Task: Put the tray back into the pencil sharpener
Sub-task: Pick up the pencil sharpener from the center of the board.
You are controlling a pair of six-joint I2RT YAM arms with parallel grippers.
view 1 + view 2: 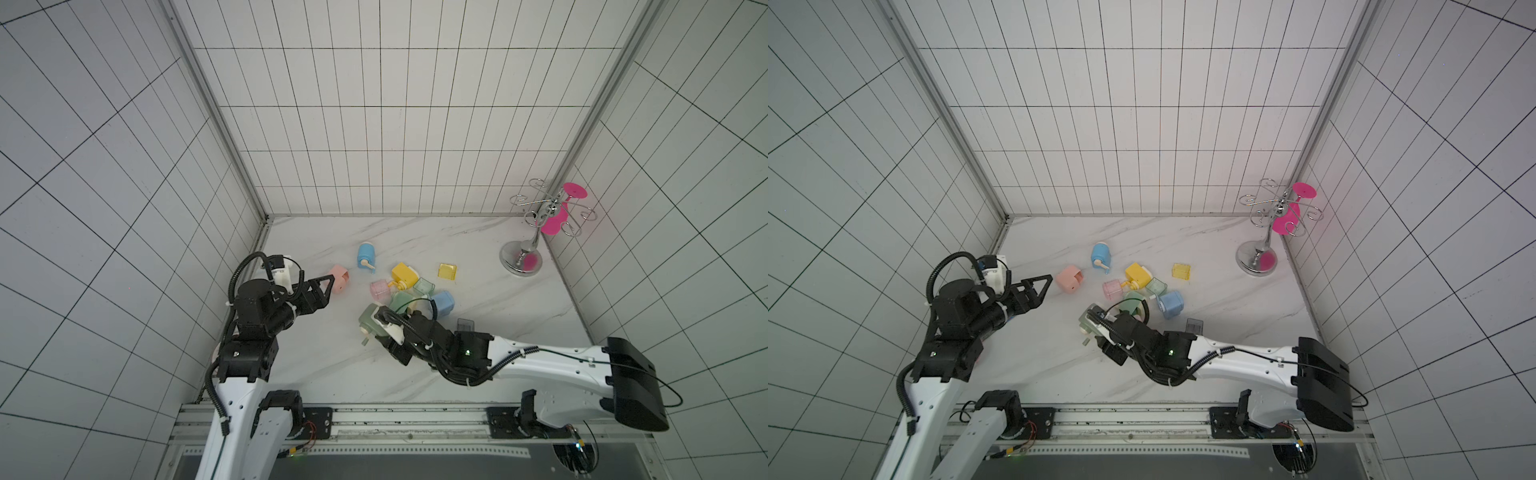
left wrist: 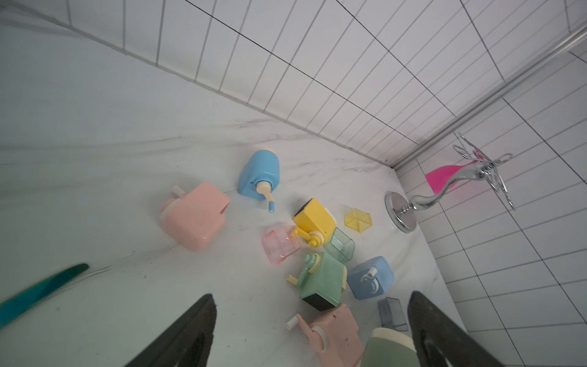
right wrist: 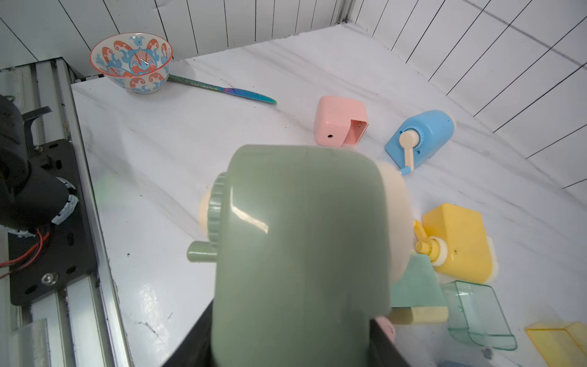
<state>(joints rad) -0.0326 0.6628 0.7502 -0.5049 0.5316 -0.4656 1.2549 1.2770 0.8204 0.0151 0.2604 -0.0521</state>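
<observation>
My right gripper (image 3: 290, 333) is shut on a sage-green pencil sharpener (image 3: 301, 238), held above the marble table (image 1: 316, 365); this sharpener (image 1: 370, 321) shows in both top views. My left gripper (image 2: 310, 294) hangs open and empty, its fingertips (image 1: 328, 283) close beside a pink sharpener (image 1: 340, 277) whose slot (image 3: 357, 132) is empty. Loose clear trays lie in the pile: a pink tray (image 2: 281, 244), a green tray (image 2: 341, 246), a yellow tray (image 2: 358, 220) and a smoky grey tray (image 2: 392, 313).
More sharpeners crowd mid-table: blue (image 1: 365, 255), yellow (image 1: 404, 274), mint (image 2: 324, 279), light blue (image 1: 442, 302), another pink (image 2: 336, 333). A chrome rack with a pink glass (image 1: 536, 224) stands back right. A patterned bowl (image 3: 131, 62) and knife (image 3: 222, 90) lie near the left arm.
</observation>
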